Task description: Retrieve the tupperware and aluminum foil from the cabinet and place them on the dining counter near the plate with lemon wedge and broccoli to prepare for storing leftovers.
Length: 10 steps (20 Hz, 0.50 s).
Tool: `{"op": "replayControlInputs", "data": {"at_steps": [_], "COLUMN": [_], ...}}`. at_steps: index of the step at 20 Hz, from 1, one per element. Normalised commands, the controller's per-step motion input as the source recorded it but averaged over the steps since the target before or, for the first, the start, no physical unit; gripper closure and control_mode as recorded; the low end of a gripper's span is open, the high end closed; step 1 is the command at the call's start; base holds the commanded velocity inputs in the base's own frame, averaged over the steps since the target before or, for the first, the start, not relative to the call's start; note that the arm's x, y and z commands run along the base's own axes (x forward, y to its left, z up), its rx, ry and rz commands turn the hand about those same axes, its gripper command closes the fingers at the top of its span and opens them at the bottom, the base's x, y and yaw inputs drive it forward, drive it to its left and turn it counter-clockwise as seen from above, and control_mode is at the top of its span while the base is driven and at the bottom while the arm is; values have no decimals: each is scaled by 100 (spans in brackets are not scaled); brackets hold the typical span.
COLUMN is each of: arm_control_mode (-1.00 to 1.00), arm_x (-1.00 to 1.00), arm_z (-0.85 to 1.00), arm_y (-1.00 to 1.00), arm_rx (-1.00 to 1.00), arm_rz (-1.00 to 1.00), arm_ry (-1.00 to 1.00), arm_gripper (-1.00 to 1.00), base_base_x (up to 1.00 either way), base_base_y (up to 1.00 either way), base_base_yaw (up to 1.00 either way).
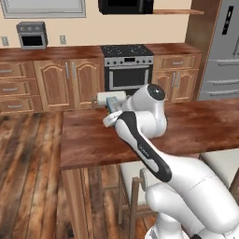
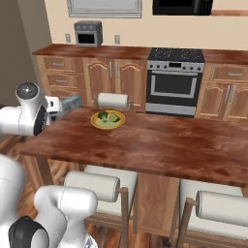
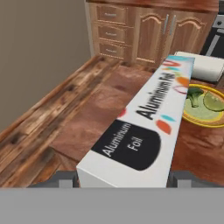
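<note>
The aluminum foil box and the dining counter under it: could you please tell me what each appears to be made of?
The aluminum foil box looks like matte printed cardboard: flat white faces, sharp folded edges, a black label and coloured marks. The dining counter looks like polished reddish-brown wood, going by its streaked grain and soft sheen; in a rendered scene, veneer cannot be ruled out.

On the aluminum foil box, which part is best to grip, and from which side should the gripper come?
Grip the aluminum foil box across its narrow width, fingers on the two long flat sides, coming in along its length from one end. It is long and slim, so only the short way fits the jaws. The gripper appears to straddle its near end this way already, over the dining counter.
</note>
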Motion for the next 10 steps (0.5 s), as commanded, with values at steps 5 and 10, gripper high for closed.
{"op": "replayControlInputs", "data": {"at_steps": [5,10], "arm_control_mode": [-100,-100], "arm_x": [54,57], "arm_z": [-36,-28], "arm_y": [0,0], "arm_rx": [0,0], "arm_rz": [0,0], "arm_ry": [0,0], "arm_gripper": [100,100], "base_base_x": [0,0], "base_base_y": [0,0], "base_base_yaw": [0,0]}}
